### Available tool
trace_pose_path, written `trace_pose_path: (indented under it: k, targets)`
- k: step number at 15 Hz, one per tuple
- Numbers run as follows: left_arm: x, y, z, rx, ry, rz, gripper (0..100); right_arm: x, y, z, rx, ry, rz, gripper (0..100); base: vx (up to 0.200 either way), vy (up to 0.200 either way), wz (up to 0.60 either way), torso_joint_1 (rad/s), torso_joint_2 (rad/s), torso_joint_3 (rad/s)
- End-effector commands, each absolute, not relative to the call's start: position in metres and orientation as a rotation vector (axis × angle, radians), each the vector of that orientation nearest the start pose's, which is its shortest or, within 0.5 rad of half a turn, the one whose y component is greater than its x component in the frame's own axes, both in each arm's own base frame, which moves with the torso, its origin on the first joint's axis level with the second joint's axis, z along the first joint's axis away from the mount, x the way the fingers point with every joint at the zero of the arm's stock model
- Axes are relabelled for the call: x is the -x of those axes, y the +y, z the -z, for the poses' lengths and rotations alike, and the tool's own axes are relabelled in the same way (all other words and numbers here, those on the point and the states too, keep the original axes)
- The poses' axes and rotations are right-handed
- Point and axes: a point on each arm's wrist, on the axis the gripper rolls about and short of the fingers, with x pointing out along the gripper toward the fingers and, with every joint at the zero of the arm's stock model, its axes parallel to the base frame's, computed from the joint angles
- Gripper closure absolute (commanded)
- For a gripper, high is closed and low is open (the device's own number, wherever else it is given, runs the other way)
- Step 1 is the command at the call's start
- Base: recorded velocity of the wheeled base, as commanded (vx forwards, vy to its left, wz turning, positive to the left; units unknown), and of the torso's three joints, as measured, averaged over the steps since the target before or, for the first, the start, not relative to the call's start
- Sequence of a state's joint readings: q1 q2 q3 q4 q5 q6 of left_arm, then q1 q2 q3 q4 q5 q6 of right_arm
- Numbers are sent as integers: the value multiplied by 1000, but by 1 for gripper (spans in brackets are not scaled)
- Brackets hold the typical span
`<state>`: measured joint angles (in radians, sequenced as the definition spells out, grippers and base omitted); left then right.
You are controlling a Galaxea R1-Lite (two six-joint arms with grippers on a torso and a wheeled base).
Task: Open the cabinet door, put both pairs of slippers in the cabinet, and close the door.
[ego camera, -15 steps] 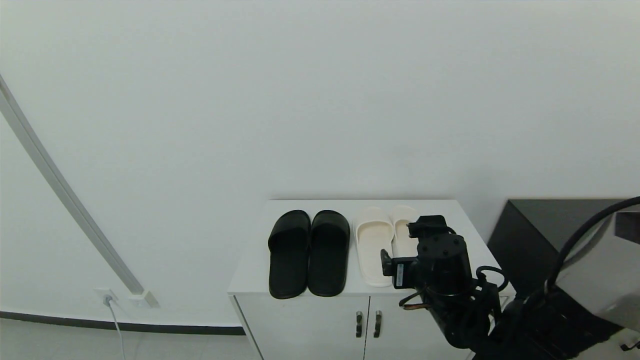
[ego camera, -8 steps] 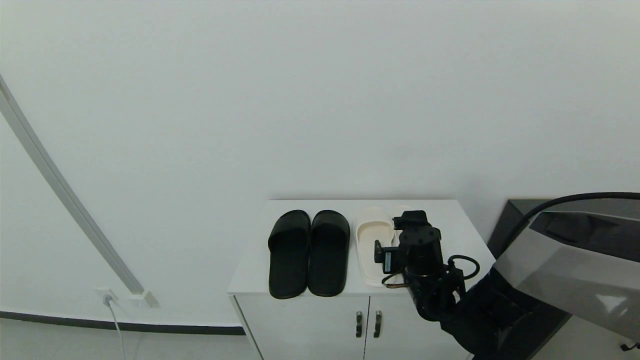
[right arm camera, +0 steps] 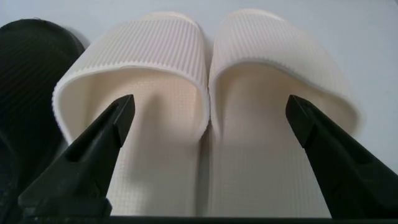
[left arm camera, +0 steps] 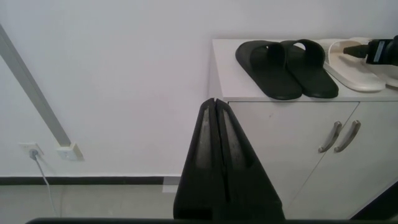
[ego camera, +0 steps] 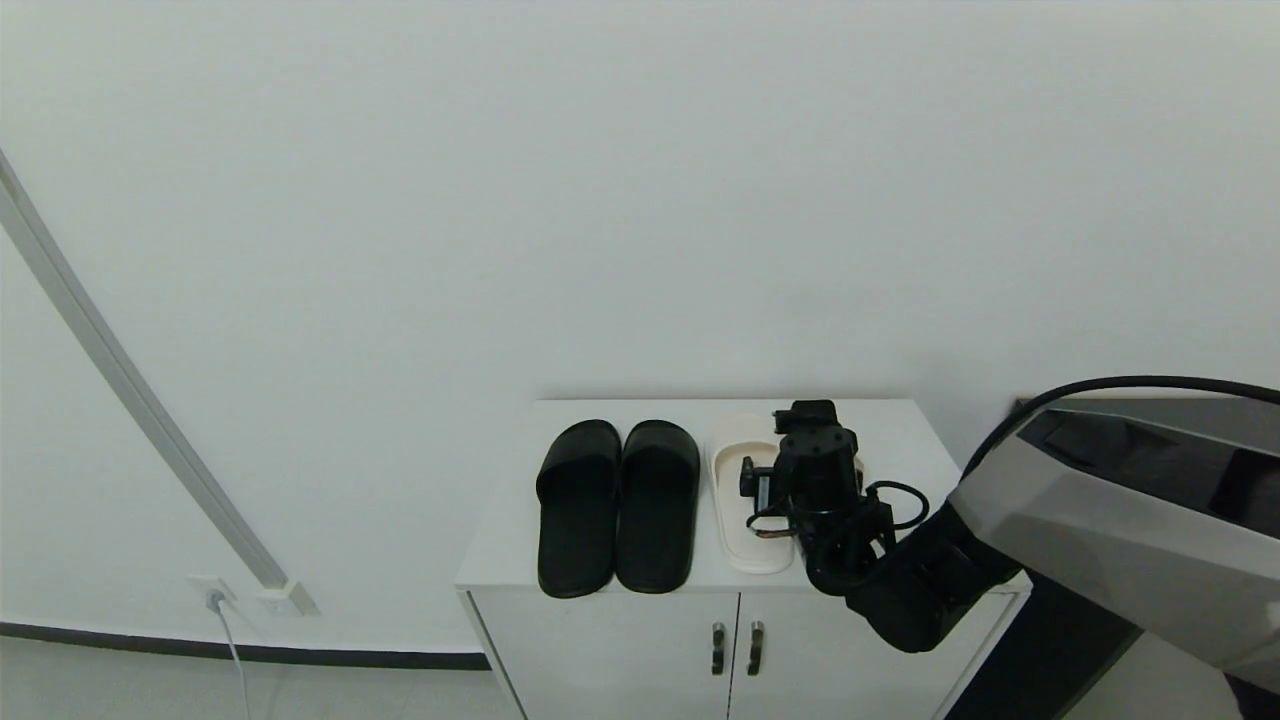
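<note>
Cream slippers point(right arm camera: 155, 56), ribbed and rounded, lie right of smooth black slippers point(ego camera: 617, 505) on white cabinet point(ego camera: 600, 650); right end effector point(right arm camera: 210, 106) released, flanking them; left end effector point(left arm camera: 216, 102) clenched, empty.

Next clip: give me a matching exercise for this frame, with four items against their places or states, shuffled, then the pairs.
Items
1. black slippers
2. cream slippers
3. cabinet doors
4. left gripper

Places or states
A. both closed
B. jaws shut
C. on the cabinet top, toward the robot's left
D. on the cabinet top, below the open jaws of the right gripper

Pairs: 1-C, 2-D, 3-A, 4-B
</note>
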<state>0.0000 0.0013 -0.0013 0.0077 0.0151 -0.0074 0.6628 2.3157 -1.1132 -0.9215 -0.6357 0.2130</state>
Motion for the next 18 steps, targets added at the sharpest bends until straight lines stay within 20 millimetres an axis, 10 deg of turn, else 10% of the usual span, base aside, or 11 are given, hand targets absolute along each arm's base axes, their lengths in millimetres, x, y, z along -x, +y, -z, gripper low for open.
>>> trace_pose_path:
  k: [1, 2, 10, 18]
  targets:
    - [23, 0, -75, 8, 8, -15, 100, -351, 256, -57, -47, 220, -1, 0, 0, 0, 0, 0, 0, 0]
    - [23, 0, -75, 8, 8, -15, 100, -352, 256, -54, -43, 225, 0, 100, 0, 0, 0, 0, 0, 0]
    - [23, 0, -75, 9, 6, -15, 100, -349, 252, -56, -48, 225, 3, 100, 0, 0, 0, 0, 0, 0]
    - [23, 0, -75, 6, 6, -18, 100, -275, 203, -150, -83, 154, -292, 100, 0, 0, 0, 0, 0, 0]
